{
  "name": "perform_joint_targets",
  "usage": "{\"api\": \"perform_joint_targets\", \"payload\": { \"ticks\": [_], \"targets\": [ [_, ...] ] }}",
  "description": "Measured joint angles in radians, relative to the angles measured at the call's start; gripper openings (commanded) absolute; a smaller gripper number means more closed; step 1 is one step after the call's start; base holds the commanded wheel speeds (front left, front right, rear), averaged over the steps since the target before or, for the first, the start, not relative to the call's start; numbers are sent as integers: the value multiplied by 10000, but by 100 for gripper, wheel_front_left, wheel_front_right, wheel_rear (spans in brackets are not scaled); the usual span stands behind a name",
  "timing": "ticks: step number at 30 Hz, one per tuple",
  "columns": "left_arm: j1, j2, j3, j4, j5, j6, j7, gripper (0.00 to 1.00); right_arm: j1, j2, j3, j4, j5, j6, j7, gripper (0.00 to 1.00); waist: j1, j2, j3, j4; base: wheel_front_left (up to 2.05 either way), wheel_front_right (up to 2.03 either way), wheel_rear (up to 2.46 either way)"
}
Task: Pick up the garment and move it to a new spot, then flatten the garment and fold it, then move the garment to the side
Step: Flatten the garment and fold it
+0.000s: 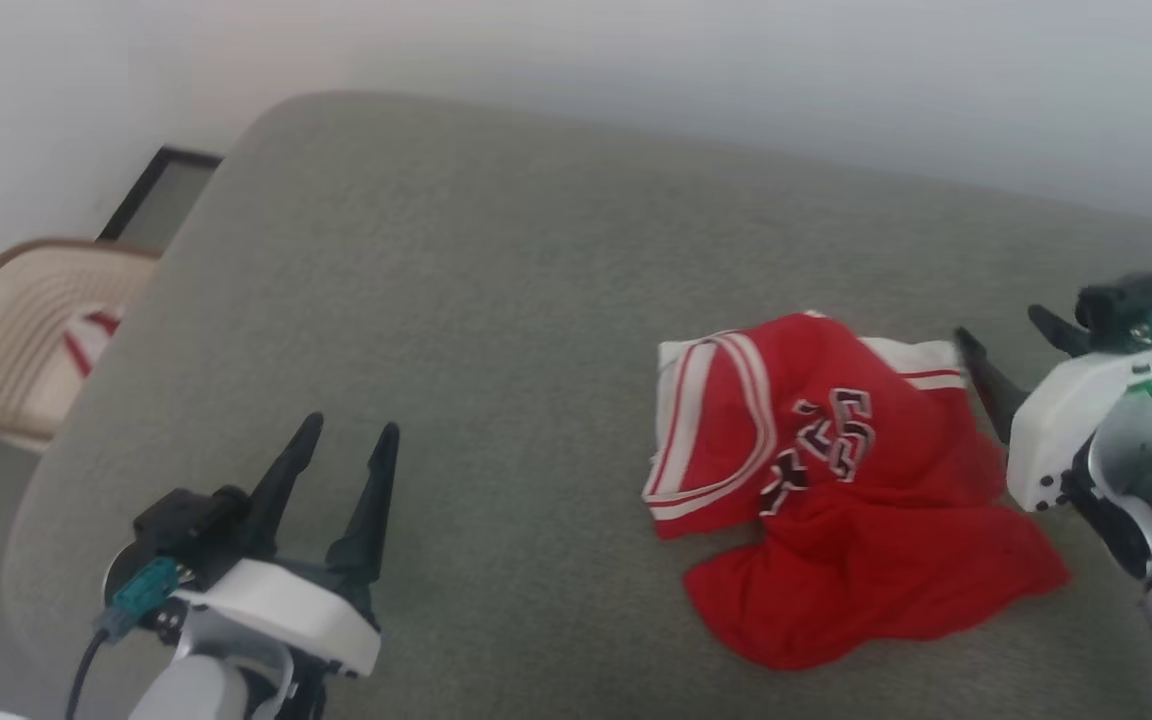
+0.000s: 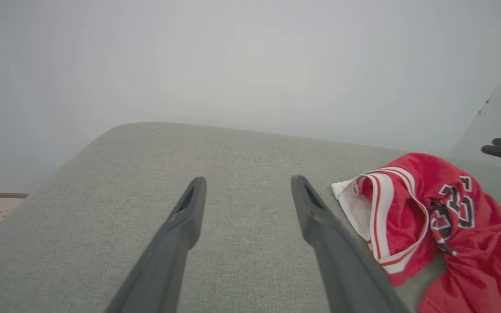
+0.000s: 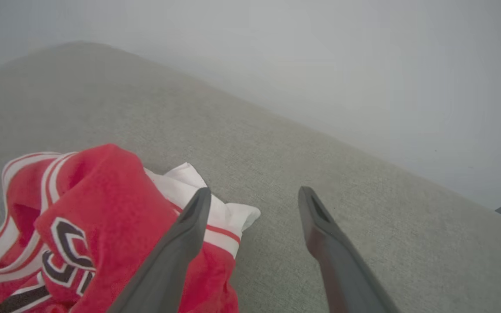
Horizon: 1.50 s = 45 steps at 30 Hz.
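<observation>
One shirt (image 1: pixel 866 500), red with white sleeves, lies crumpled on the grey table top (image 1: pixel 496 300). There are two claws, both spread wide and empty. The right claw (image 1: pixel 998 325) is just beside the shirt's sleeve, and the left claw (image 1: pixel 351 428) is well apart from the shirt. The head view takes in a beige basket (image 1: pixel 26 340) far beyond the left claw. The wrist views cut the shirt off, and its folded lettering is unreadable.

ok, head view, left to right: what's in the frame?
Beige ribbed plastic basket → left pincer, open → crumpled red jersey → right pincer, open, just past the jersey's white sleeve. The jersey lies on the grey table top.
</observation>
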Motion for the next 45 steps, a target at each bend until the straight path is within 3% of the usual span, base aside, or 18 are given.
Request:
{"api": "perform_joint_targets", "payload": {
  "ticks": [10,18,19,20,26,35,45],
  "targets": [
    [-777,-550,-416,575,92,-259,-253,100,-1414,-1141,1864,1503,1471,2,2150,100,0,0,996,1094,0,0,0],
    [-1035,-836,-550,1016,94,-395,-422,100,-2457,-1333,2487,2759,2249,0,3141,100,0,0,1494,1602,0,0,0],
    [-1069,-838,-548,1078,94,-405,-430,100,-2557,-1325,2566,2871,2336,-2,3139,13,0,0,1516,1632,0,0,0],
    [-1119,-838,-546,1133,94,-407,-431,100,-2651,-1335,2685,2947,2337,0,3129,0,1,0,1527,1652,0,0,0],
    [-1136,-771,-385,1319,88,-416,-506,100,-2909,-1193,3095,3020,2746,10,2721,0,0,0,1392,1481,0,0,0],
    [-945,-479,-138,1285,48,-391,-550,100,-3006,-1910,3164,2343,3099,10,1987,0,1,0,947,691,0,0,0],
    [-618,-98,90,1152,-123,-349,-489,100,-1580,-2957,1858,1630,3060,8,1871,0,0,0,322,-535,0,0,0]
  ]
}}
